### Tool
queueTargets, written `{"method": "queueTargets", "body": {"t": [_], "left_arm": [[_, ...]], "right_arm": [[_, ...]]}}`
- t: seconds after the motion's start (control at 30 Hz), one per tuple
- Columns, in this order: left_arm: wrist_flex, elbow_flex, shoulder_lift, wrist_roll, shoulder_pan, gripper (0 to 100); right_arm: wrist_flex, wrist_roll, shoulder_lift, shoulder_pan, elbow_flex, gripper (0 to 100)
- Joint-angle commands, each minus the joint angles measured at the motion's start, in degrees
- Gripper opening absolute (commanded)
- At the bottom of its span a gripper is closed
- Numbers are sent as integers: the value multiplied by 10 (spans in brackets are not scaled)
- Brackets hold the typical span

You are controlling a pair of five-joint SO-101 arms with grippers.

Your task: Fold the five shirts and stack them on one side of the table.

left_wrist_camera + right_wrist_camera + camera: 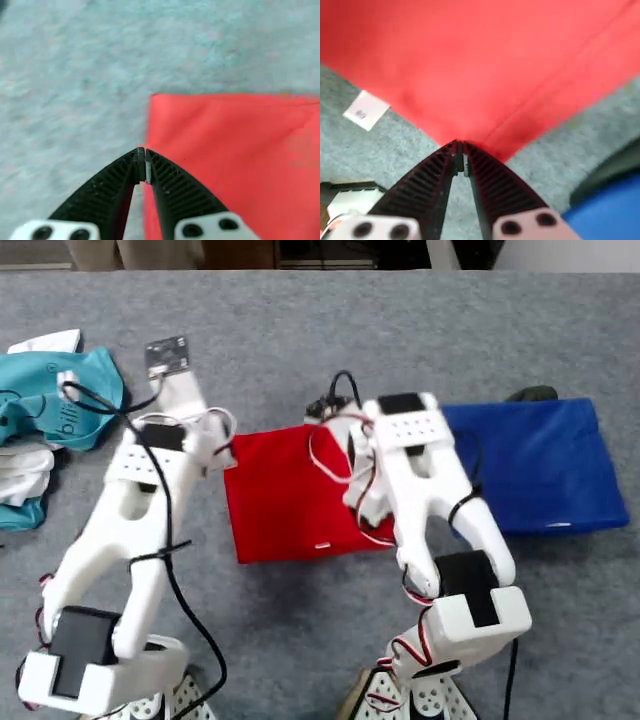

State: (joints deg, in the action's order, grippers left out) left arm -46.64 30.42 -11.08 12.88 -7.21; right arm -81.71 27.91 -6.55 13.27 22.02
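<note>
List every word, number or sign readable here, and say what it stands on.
White lettering on the teal shirt: partly hidden by folds, not readable.
Small white label on the red shirt: marks too blurred to read.
No other text is legible.

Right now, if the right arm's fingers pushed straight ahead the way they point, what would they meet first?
The red folded cloth shirt: the right gripper has its fingers shut at the shirt's corner, seemingly pinching it, so the cloth lies directly ahead.
</note>
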Motion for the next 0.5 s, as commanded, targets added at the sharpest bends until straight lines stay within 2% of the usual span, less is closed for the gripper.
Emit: {"method": "queueTargets", "body": {"t": [0.0,0.1,0.2,0.3,0.47], "left_arm": [[68,-22,31,20,-25,20],[132,-25,102,41,-26,20],[142,-62,187,46,-23,19],[101,-124,260,42,-16,19],[-9,-224,276,42,14,19]], "right_arm": [[78,-6,33,-30,56,4],[111,-7,33,-48,70,4],[109,-7,35,-51,57,5],[76,-6,37,-48,25,5],[-41,-4,37,-51,-94,5]]}}
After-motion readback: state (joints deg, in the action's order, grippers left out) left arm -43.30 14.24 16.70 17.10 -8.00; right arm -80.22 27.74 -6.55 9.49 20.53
